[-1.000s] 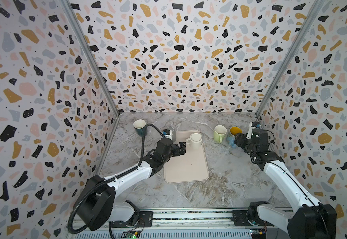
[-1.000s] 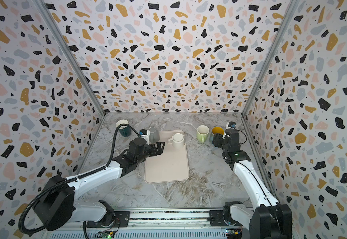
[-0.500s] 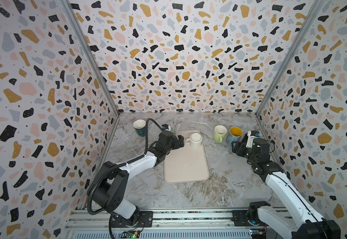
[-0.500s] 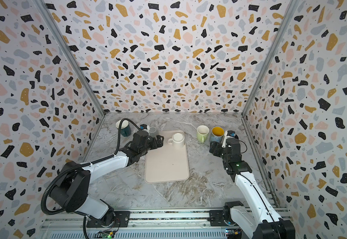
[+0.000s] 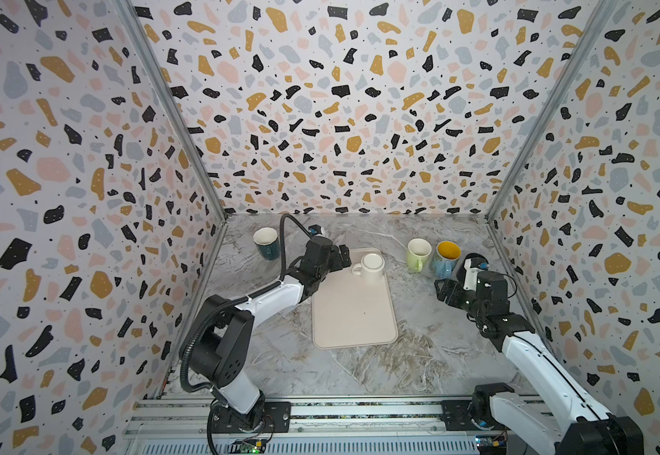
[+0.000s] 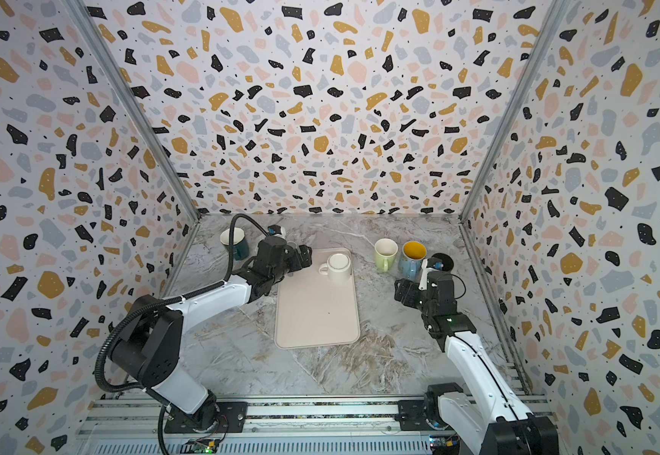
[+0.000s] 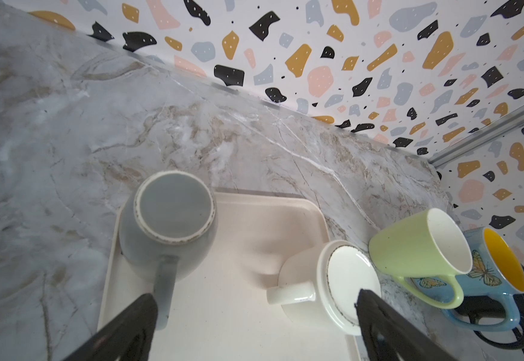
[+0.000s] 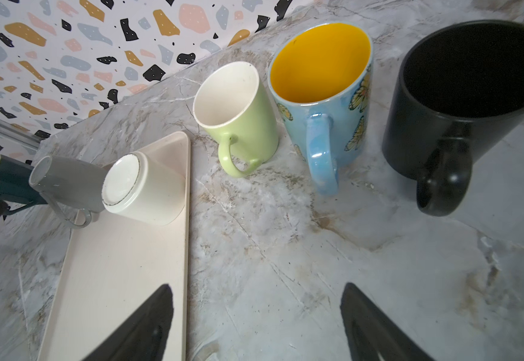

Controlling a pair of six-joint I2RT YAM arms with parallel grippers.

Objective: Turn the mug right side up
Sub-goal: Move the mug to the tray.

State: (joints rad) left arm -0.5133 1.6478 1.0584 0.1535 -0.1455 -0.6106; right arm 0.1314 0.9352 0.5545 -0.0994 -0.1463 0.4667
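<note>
Two mugs stand upside down at the far end of the cream tray (image 5: 354, 315). The grey mug (image 7: 173, 225) has its handle pointing at my left gripper. The white mug (image 5: 372, 268) (image 7: 332, 281) stands to its right. My left gripper (image 7: 256, 301) (image 5: 340, 256) hovers open just short of them, with one finger beside the grey handle and the other in front of the white mug's base. In both top views the left wrist hides the grey mug. My right gripper (image 8: 257, 290) (image 5: 444, 291) is open and holds nothing, above the bare table near the tray's right edge.
Upright mugs: a dark teal one (image 5: 266, 244) at the back left, then a green one (image 5: 419, 254), a blue one with a yellow inside (image 5: 446, 258) and a black one (image 8: 460, 93) in a row at the back right. Patterned walls close in three sides.
My right gripper has backed away from the blue and black mugs toward the front and opened wider. My left gripper has moved farther back along the tray toward the grey mug.
</note>
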